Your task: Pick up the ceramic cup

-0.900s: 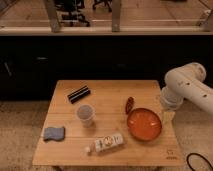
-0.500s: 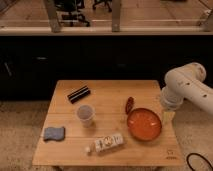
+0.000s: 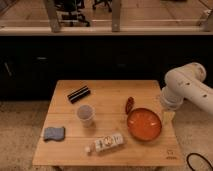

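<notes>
The ceramic cup [image 3: 85, 114] is small and whitish-grey with a pale grey inside. It stands upright on the wooden table [image 3: 110, 90], left of centre. The white arm [image 3: 185, 87] comes in from the right, beyond the table's right edge. My gripper [image 3: 168, 116] hangs below the arm at the table's right edge, beside the orange bowl [image 3: 144, 124] and far to the right of the cup. Nothing is seen held in it.
A white bottle with a printed label [image 3: 107, 143] lies near the front edge. A black bar-shaped object [image 3: 79, 93] lies at the back left, a blue-grey sponge [image 3: 54, 133] at the front left, and a reddish-brown item [image 3: 129, 104] behind the bowl. A dark counter runs behind the table.
</notes>
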Robot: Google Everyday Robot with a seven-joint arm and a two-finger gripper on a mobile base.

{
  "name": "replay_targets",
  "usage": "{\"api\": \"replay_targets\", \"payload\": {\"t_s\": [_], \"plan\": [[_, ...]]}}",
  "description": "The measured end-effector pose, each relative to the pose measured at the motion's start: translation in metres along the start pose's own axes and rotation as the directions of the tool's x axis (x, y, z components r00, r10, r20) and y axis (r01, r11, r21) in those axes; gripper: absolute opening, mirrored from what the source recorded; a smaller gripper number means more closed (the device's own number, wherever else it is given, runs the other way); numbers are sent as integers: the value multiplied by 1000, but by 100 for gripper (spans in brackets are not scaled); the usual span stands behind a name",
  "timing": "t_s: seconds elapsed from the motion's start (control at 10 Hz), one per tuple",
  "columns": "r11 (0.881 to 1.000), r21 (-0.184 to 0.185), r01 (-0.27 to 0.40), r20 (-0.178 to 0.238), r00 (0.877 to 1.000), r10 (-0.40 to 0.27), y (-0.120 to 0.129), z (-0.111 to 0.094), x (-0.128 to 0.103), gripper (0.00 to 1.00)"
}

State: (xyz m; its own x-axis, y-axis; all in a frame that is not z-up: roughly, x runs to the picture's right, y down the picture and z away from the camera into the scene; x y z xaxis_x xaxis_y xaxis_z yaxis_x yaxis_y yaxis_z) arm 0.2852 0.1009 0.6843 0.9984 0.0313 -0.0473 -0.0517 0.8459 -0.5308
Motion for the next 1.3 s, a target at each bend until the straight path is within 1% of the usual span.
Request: {"api": "replay_targets", "payload": {"t_s": [0.6, 0.7, 0.8, 0.9, 1.1, 1.2, 1.3], "plan": [[1000, 0, 2, 0, 1000, -2, 0, 0, 0, 80], [1000, 4, 12, -3, 1000, -12, 0, -1, -4, 80], [999, 14, 47, -9, 999, -47, -4, -6, -15, 80], [995, 27, 92, -21, 996, -92, -8, -11, -33, 80], [988, 43, 151, -36, 988, -150, -15, -16, -63, 80], [985, 47, 165, -42, 986, -164, -16, -18, -68, 80], [979, 53, 194, -52, 980, -192, -17, -22, -72, 80]]}}
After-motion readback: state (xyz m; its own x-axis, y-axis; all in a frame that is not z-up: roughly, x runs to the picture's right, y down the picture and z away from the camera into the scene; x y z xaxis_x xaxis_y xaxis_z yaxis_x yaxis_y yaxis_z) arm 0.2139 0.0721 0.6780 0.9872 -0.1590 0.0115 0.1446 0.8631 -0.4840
